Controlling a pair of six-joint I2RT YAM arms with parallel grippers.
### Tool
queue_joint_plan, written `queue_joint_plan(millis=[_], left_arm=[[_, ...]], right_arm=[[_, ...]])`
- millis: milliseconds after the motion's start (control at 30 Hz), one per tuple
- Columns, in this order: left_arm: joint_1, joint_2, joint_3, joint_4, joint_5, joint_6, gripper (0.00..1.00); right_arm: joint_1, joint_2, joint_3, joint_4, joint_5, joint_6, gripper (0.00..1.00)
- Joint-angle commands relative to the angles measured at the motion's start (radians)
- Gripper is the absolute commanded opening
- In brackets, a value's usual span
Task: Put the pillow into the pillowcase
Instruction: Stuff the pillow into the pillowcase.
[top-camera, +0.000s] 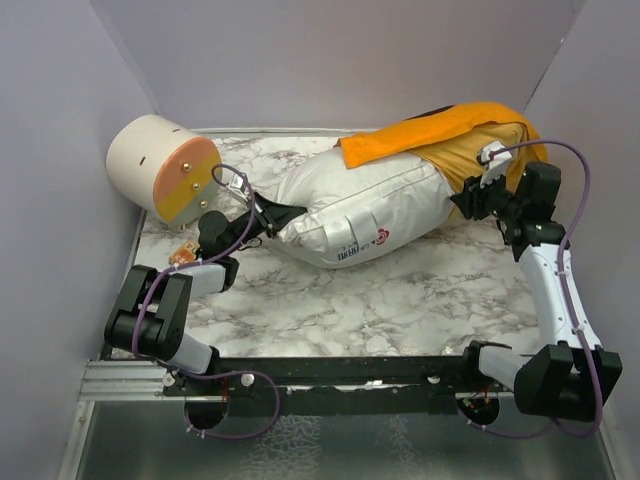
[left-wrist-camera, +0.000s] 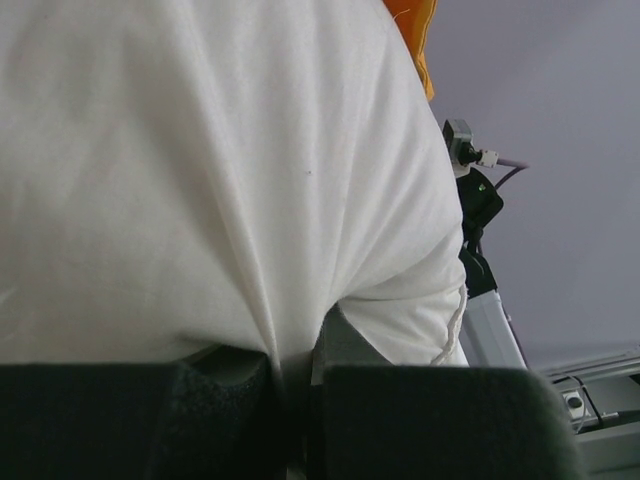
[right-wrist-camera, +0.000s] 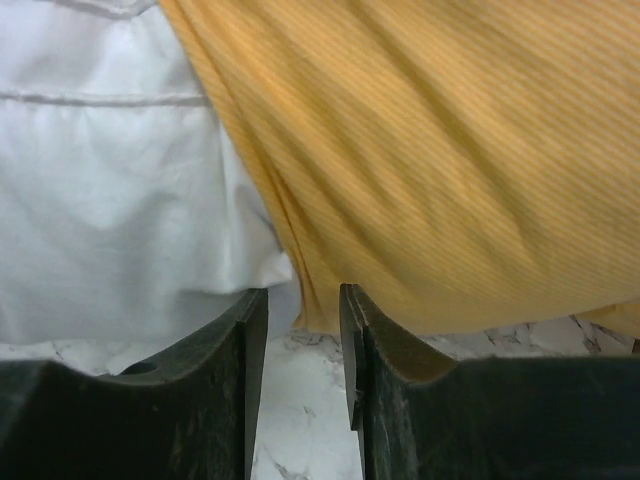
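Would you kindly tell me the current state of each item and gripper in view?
pillow: lying on the table, one end inside the pillowcase, labelled end outside.
pillowcase: covering part of the pillow, not fully on.
left gripper: shut on the pillow's bare end.
right gripper: jaws slightly apart at the pillowcase's edge.
cylinder: lying on its side in the far left corner.

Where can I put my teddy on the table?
Best spot: the bare marble table between the pillow and the black rail. A thin strip behind the pillow is bare too. Crowded: the left, with the cylinder and left gripper, and the right back by the pillowcase.
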Motion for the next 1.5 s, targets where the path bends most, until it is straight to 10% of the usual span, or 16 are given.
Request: queue_joint_plan(millis=[0,400,600,1067,1467], left_arm=[[0.028,0.016,0.012,0.015,-0.027,0.013,0.0],[0.027,0.02,0.022,-0.004,-0.006,0.029,0.0],[0.028,0.012,0.051,-0.094,0.015,0.102,0.0],[-0.048,-0.193,0.318,-0.873,-0.023,0.65,0.0],[-0.149,-0.173,0.268,-0.922,-0.057,0.695,0.0]], right_arm=[[-0.001,0.059,-0.015,0.14,0.014,0.005,0.34],[0.013,0.208,-0.017,0.289,0.026,0.031,0.4],[0.016,0.203,0.019,0.242,-0.12,-0.023,0.01],[0.091,0.088,0.447,0.073,-0.758,0.154,0.0],[0.122,0.291,0.31,0.086,-0.552,0.203,0.0]])
